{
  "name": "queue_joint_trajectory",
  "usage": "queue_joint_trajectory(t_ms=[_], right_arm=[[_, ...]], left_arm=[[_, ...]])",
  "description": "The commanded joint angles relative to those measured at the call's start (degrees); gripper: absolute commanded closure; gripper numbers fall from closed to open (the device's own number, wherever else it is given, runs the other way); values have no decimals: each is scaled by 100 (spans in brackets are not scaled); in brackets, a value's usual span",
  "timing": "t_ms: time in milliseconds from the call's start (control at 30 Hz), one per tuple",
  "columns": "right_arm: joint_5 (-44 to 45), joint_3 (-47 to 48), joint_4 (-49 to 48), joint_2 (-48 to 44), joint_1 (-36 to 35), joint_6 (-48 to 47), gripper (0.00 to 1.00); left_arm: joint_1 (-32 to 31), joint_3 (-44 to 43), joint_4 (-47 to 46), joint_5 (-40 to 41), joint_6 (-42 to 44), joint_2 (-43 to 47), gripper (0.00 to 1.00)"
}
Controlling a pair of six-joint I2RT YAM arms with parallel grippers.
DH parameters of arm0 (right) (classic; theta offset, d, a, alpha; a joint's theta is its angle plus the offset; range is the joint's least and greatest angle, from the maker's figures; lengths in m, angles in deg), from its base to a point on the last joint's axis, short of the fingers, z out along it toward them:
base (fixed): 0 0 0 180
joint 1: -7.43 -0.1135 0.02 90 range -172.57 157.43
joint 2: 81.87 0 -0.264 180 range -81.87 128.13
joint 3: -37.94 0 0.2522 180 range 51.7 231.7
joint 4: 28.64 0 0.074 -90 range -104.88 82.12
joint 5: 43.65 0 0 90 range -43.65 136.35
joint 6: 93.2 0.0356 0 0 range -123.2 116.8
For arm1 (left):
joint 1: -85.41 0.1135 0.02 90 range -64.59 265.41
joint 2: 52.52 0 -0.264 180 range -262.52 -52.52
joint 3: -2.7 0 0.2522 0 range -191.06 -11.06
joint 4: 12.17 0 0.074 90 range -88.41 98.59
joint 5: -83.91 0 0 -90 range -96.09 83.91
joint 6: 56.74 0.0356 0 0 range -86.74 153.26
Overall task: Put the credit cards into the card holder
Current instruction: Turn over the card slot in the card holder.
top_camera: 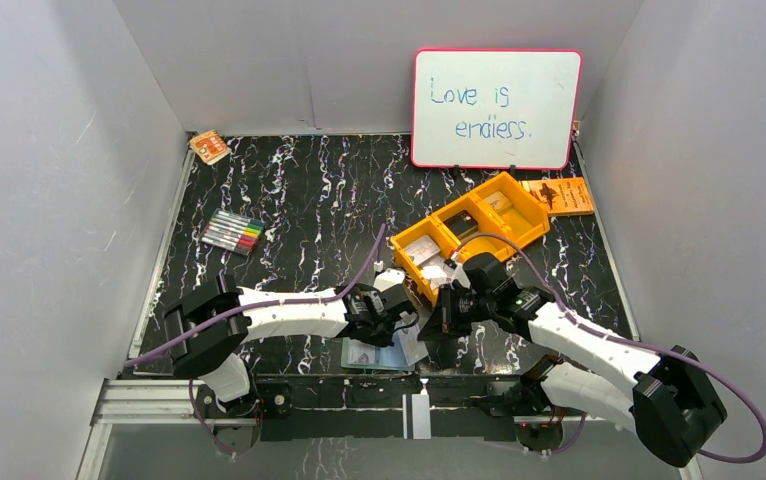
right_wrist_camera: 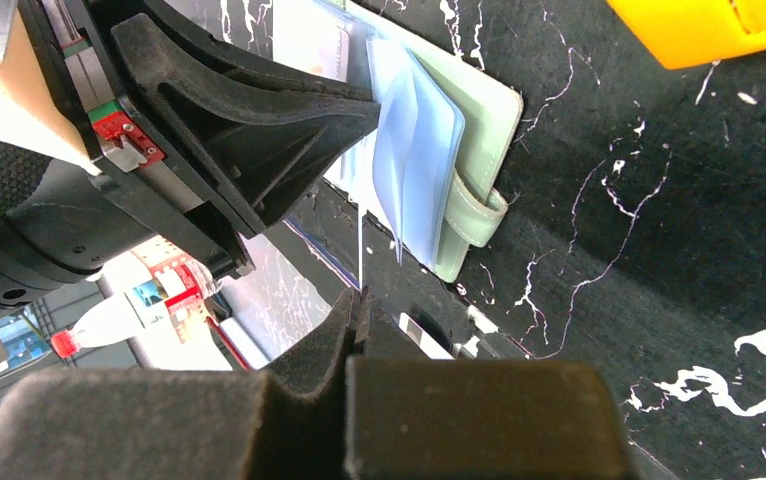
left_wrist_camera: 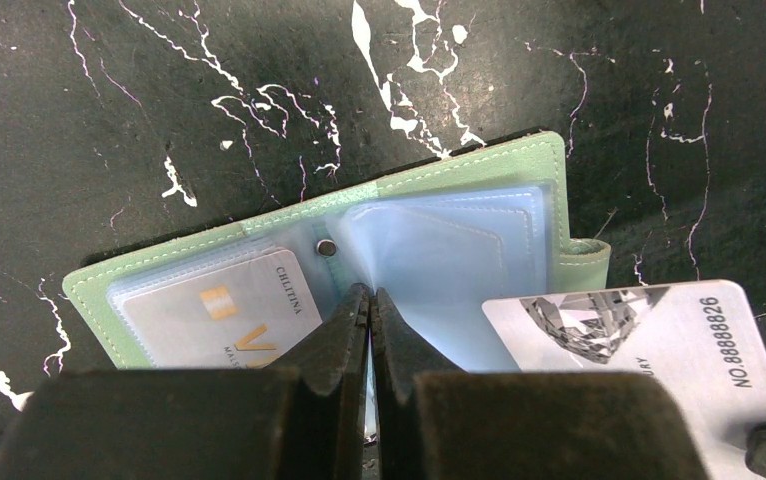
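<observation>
Well, the card holder lies open on the tabletop, just in front of the arm bases, with one card tucked in its left pocket. The left claw is pinched shut on a clear pocket leaf (near the middle fold). The right claw grips a silver card by its edge, just beside the holder's right half.

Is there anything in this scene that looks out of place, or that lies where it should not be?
Yes. One thin white card with a dark stripe lies off the black marbled table, on the frame between the arm bases. It is apart from the open sage-green card holder and looks dropped.
</observation>
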Motion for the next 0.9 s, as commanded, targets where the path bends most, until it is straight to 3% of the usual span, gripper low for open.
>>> queue_joint_trajectory(t_ms=[0, 300, 867], right_arm=[[-118, -68, -383, 116, -67, -21, 100], [650, 138, 27, -570, -90, 72, 100], [350, -32, -113, -165, -99, 150, 100]], left_arm=[[-33, 231, 284, 31, -31, -38, 100], [-33, 266, 271, 31, -53, -43, 100], [-33, 282, 267, 66, -79, 13, 100]])
